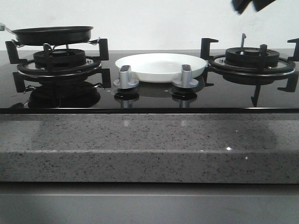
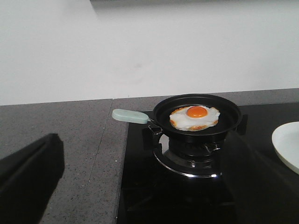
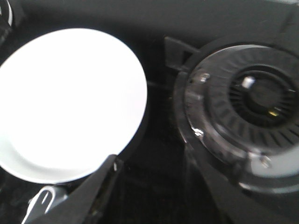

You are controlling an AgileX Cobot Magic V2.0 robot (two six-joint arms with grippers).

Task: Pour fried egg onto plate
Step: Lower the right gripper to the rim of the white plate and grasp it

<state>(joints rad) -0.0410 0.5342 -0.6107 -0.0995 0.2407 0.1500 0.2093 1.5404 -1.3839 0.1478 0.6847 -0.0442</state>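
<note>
The fried egg (image 2: 195,117), white with an orange yolk and browned edges, lies in a black frying pan (image 2: 198,116) with a pale green handle (image 2: 131,116) on the left burner. The pan also shows in the front view (image 1: 51,35); the egg is hidden there by the pan wall. The white plate (image 1: 161,66) sits empty on the hob between the burners and also shows in the right wrist view (image 3: 70,102). My left gripper (image 2: 140,186) is open and empty, well short of the pan. My right gripper (image 3: 149,156) is open and empty, high between the plate and the right burner, and also shows in the front view (image 1: 251,5).
Two silver knobs (image 1: 125,77) (image 1: 185,76) stand in front of the plate. The right burner (image 1: 252,58) with its black pan supports is bare. A grey speckled counter (image 1: 149,140) runs along the front and to the left of the hob (image 2: 70,140). A white wall stands behind.
</note>
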